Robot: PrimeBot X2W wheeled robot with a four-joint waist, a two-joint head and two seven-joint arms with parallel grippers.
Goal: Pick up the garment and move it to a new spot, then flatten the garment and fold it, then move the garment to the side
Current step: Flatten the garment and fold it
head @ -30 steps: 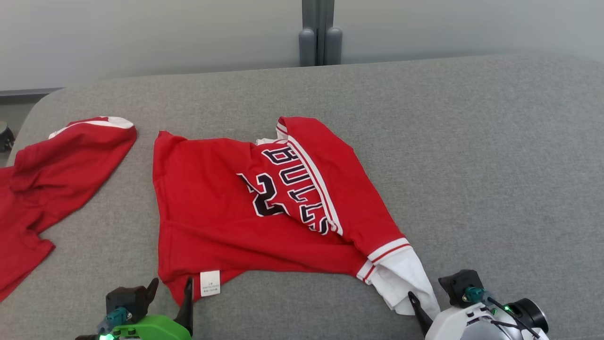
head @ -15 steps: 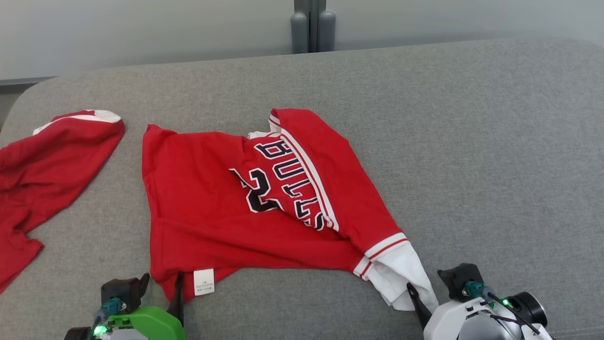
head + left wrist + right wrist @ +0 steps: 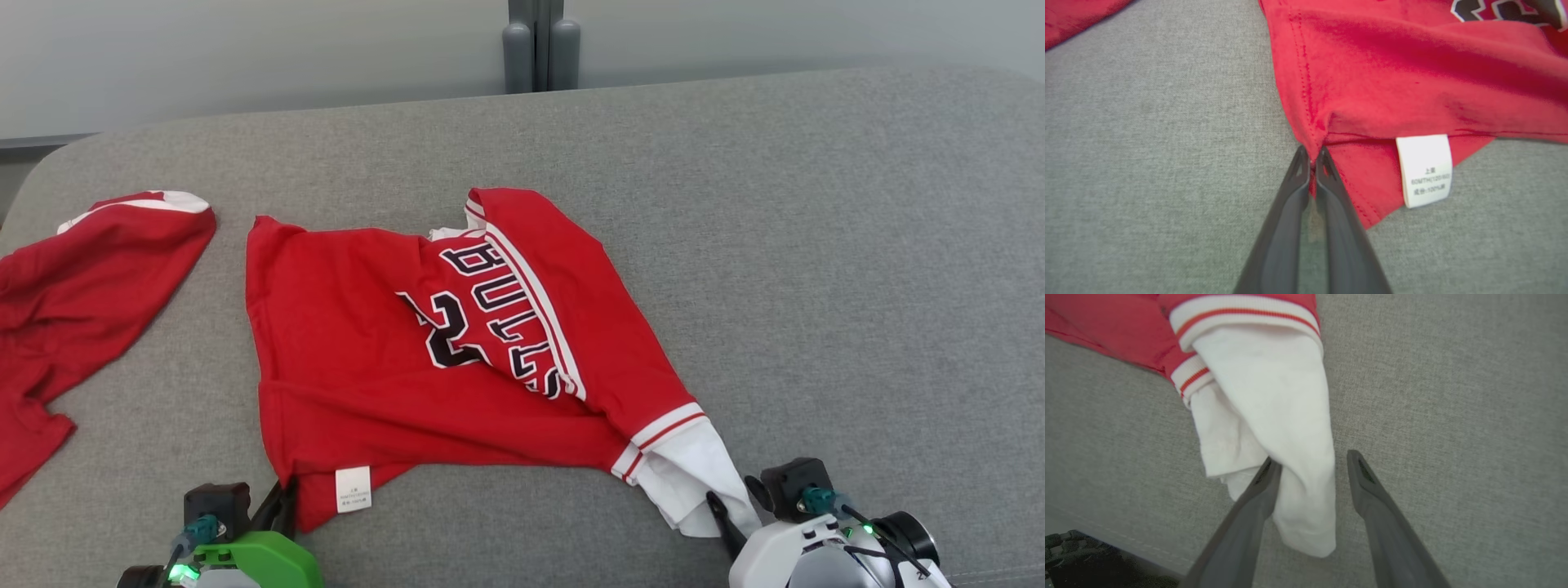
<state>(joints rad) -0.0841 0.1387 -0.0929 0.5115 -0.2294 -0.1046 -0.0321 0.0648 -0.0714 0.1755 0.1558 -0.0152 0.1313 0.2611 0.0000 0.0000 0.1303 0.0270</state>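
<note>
The garment (image 3: 367, 351) is a red jersey with black BULLS lettering and a white sleeve (image 3: 694, 474), lying crumpled on the grey cushion (image 3: 816, 245). At its near left corner my left gripper (image 3: 282, 502) is shut on the red hem; in the left wrist view the two fingers (image 3: 1312, 157) pinch the hem corner of the garment (image 3: 1392, 81) just left of a white care label (image 3: 1427, 169). My right gripper (image 3: 735, 500) is open at the near right. In the right wrist view it (image 3: 1312, 457) straddles the end of the white sleeve (image 3: 1274, 396), left finger touching the cloth, right finger apart from it.
A second red garment (image 3: 73, 286) lies at the cushion's left end, with its edge (image 3: 1077, 16) in the left wrist view. Two grey posts (image 3: 539, 49) stand behind the cushion against a pale wall. The cushion's front edge (image 3: 1106, 535) runs just below the right gripper.
My left gripper has closed from open onto the hem corner. The right fingers have narrowed a little around the white sleeve. The head camera tipped slightly before half a second ago.
</note>
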